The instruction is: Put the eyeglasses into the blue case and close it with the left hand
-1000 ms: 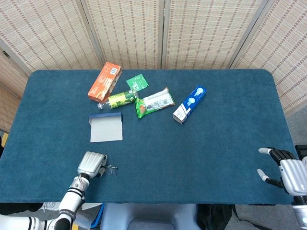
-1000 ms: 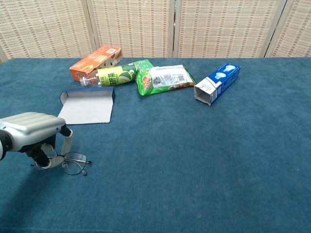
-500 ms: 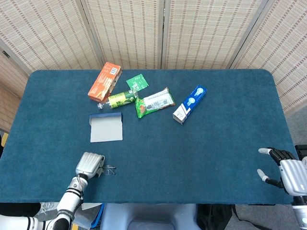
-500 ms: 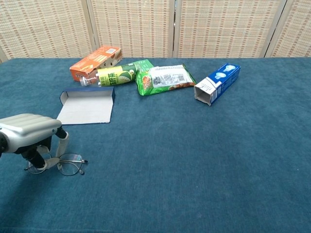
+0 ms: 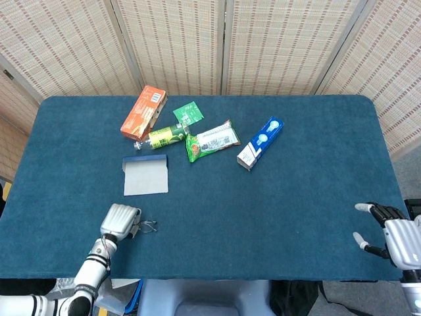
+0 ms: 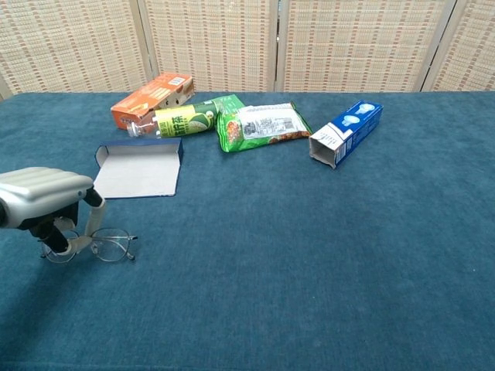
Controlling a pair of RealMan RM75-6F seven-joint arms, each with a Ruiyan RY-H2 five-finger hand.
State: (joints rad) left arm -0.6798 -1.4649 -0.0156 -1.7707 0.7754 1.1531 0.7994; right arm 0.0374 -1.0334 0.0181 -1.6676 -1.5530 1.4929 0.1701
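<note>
Glasses (image 6: pixel 109 247) lay thin and faint on the cloth (image 5: pixel 276 204) below the open case (image 5: pixel 145 175), partly hidden under left hand (image 6: pixel 48 202), whose curled fingers (image 6: pixel 90 220) pinched the frame, right hand (image 5: pixel 393 238) cut off by the corner, fingers spread, empty.

Beyond our left hand (image 6: pixel 46 207), the blue-carpeted table (image 6: pixel 309 255) carries an open blue case (image 6: pixel 139 171), wire eyeglasses (image 6: pixel 108 246) and packets.

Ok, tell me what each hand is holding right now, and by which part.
The left hand pinches the eyeglasses at their middle, by the bridge. The right hand holds nothing, fingers apart.
</note>
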